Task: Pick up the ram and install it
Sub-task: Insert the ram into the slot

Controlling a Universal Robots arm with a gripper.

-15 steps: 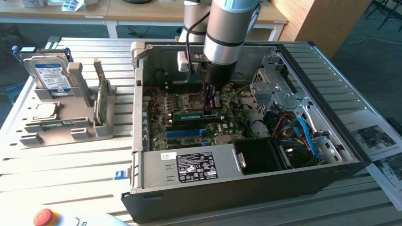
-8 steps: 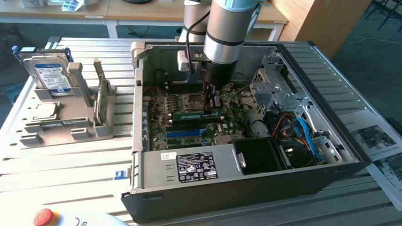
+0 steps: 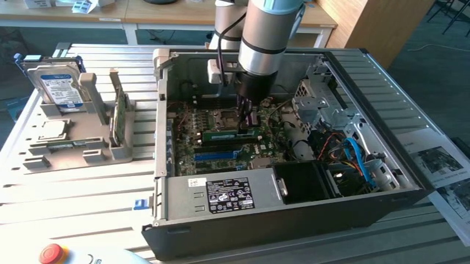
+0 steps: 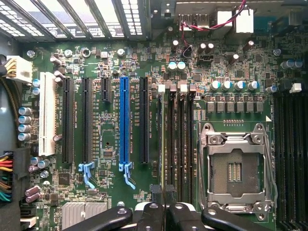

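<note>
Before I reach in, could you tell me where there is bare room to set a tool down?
The slatted table is bare between the grey fixture, the computer case and the red button. Inside the case it is crowded: cables, brackets, and the gripper over the motherboard.

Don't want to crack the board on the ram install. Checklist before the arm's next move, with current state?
1. gripper over the memory slots: ok.
2. Jaws nearly together: ok.
3. ram lying along the slots, under the gripper in the exterior view: ok.
4. ram clamped by the gripper or already in a slot: cannot tell.
5. slot latches engaged: cannot tell.
6. red and white wires away from the slots: ok.
</note>
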